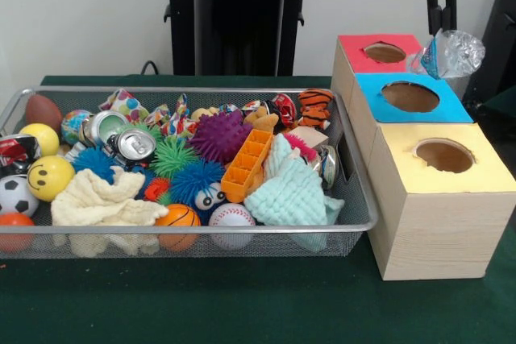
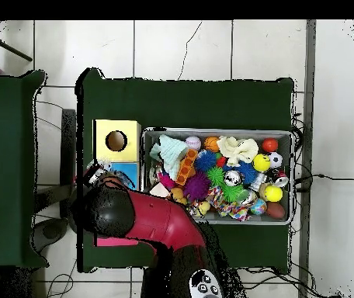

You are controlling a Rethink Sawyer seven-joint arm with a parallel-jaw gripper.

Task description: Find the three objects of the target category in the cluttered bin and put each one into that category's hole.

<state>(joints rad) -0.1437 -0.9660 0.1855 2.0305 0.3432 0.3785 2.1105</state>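
One bottle: a crushed clear plastic bottle (image 1: 446, 54) hangs pinched in the claw (image 1: 440, 28), over the outer edge of the blue box (image 1: 367, 90), beside its hole.
Risk: it is wider than the claw and held off-centre, so it may catch a hole's rim, or drop behind the boxes onto the worktop (image 1: 242, 304).
Wrong hole: red hole (image 1: 384, 52) and blue hole (image 1: 410, 96) lie close; a small offset sends it into the other one.
Boxes: three, red, blue, yellow (image 1: 435, 223), one hole each.
Bin (image 1: 359, 199): crammed.
Cans: at least three crushed ones (image 1: 133, 145).
Cloths: two, cream (image 1: 105, 203) and mint (image 1: 292, 191).
Balls: many, uncounted.
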